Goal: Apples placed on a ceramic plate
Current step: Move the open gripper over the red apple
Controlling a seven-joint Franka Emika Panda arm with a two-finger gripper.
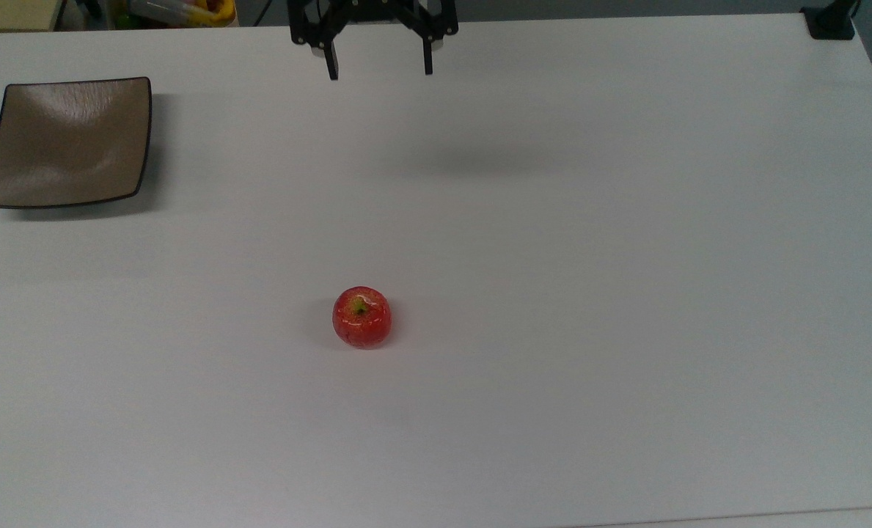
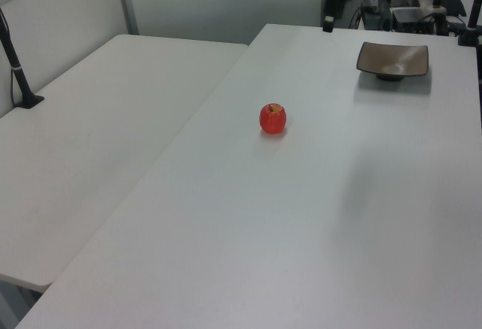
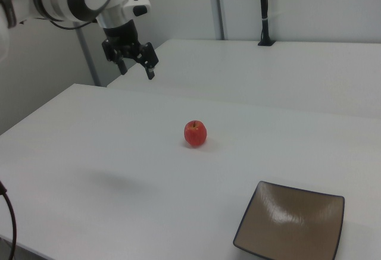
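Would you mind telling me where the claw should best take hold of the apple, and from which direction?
Probably from straight above, closing on the apple's widest round sides. It stands with its stem dimple facing up, alone on the white table, so both flanks are free. The claw hangs open, seemingly wide enough, and the plate sits far off.
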